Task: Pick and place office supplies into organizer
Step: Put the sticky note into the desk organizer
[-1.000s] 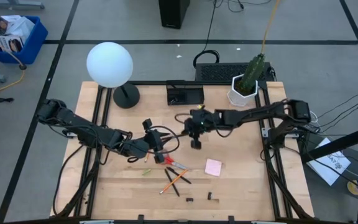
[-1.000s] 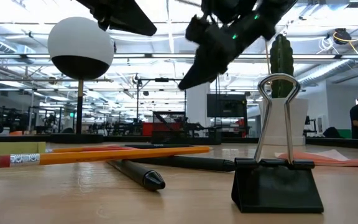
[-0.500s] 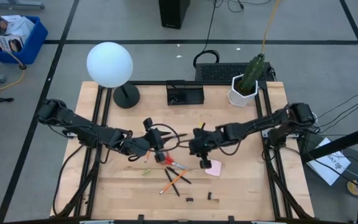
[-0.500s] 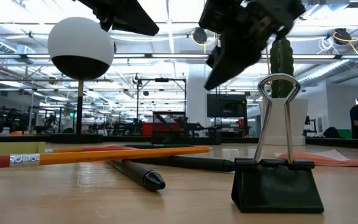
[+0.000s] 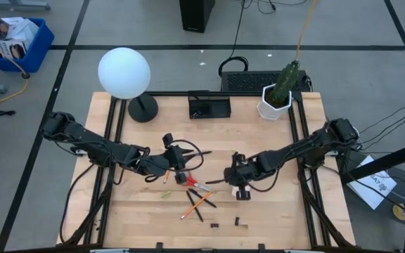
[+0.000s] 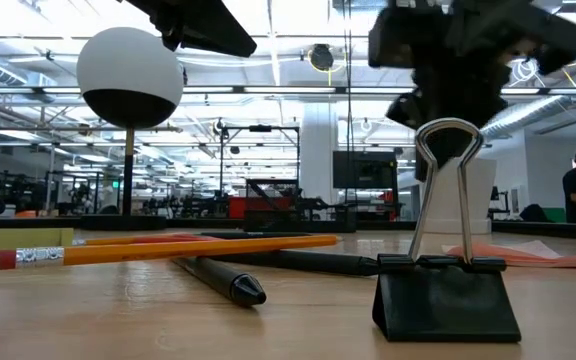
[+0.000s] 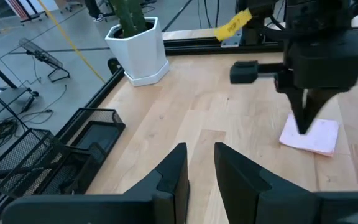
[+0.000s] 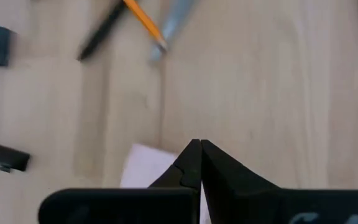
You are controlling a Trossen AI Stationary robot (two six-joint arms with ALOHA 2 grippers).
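From above, the whole counter (image 5: 273, 218) is laid out: the organizer (image 5: 209, 107) sits at the far edge between the lamp base (image 5: 143, 108) and the white plant pot (image 5: 273, 105), well apart from the supplies near the front. The scissors (image 5: 197, 185), pencils (image 5: 194, 206) and pens (image 5: 196, 213) lie in a loose cluster, with two small clips (image 5: 241, 222) nearer the front edge.

The low view gives what the overhead cannot: one binder clip (image 6: 446, 262) standing upright with its wire handles raised, a yellow pencil (image 6: 168, 248) lying across a black pen (image 6: 218, 279), and a person at the far right of the room.

The right hand (image 5: 241, 190) is over the pink sticky-note pad (image 7: 311, 134), hiding most of it from above; only the left wrist view shows the pad clearly, with the dark fingers pointing down at its near edge. In the right wrist view its fingers (image 8: 211, 168) are pressed together with nothing between them, tips above the pad's pale corner. Whether they touch the pad cannot be told.

The left hand (image 5: 181, 171) hovers just beside the scissors. Its fingers (image 7: 171, 176) stand slightly apart, holding nothing.

The organizer's compartments are too small to make out.
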